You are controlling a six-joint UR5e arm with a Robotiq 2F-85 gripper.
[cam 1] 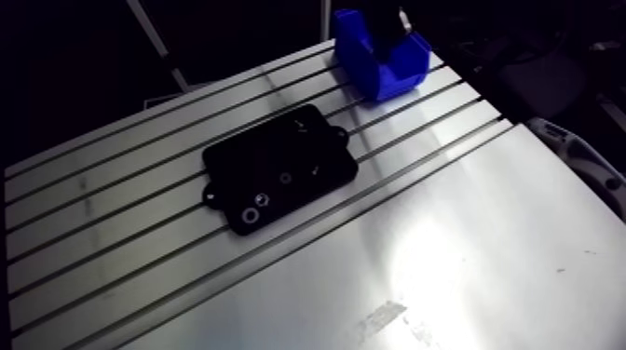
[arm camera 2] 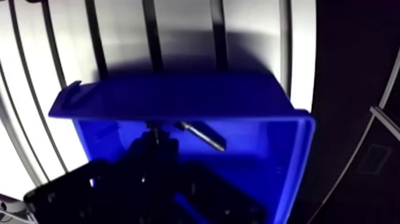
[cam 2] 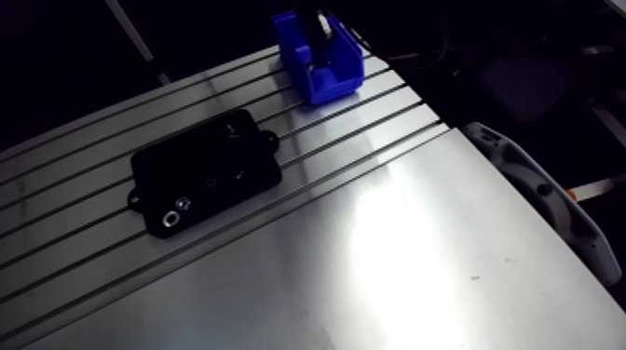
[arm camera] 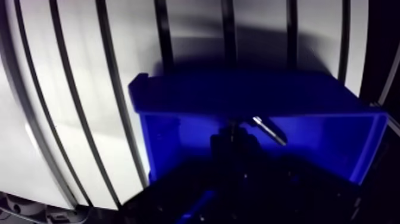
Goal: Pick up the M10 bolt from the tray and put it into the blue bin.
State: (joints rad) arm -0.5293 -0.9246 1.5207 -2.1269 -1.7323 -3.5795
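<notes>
Arm view: a slotted aluminium tabletop (cam 1: 484,242) filled most of the frame. A black tray (cam 1: 251,163) sat left of centre, with a few small rings (cam 1: 251,216) on it. The blue bin (cam 1: 396,82) stood at the upper middle of the frame, and the dark jaws hung into it from the top edge.

Wrist view: you looked down into the bin. The M10 bolt (arm camera: 268,130) showed as a short bright shaft, tilted, inside the bin just ahead of the jaws and close to the far wall. The jaws were lost in shadow, so you could not tell whether they were spread, pressed together or pinching the bolt.

By this reading you were at the drop step. The next move called for making sure the bolt was free, then lifting straight up, clear of the bin walls
</notes>
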